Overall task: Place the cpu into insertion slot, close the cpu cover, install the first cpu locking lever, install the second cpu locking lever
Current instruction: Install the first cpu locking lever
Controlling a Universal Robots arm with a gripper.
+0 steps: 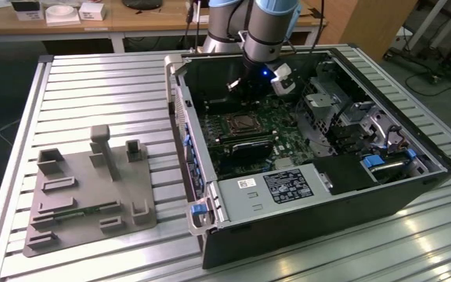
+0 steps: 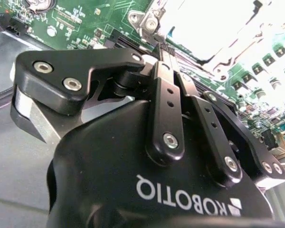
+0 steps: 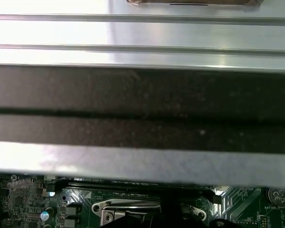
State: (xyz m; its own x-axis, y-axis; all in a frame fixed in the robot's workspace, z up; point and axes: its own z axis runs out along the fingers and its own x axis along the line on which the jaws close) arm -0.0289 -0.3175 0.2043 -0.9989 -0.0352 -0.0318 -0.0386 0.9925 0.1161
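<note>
The black two-finger gripper [image 2: 160, 47] hangs inside the open black computer case [image 1: 413, 194], low over the green circuit board [image 1: 288, 138], just at the far edge of the square, silvery-rimmed insertion slot [image 1: 245, 124]. It is clenched shut, holding nothing. The slot's middle looks dark, so the chip is possibly not yet seated. White lettering marks the gripper body.

The insertion slot [image 1: 243, 124] is a square socket with a silvery rim on the green circuit board [image 1: 288, 126], beside the long memory slots [image 1: 241, 141].
</note>
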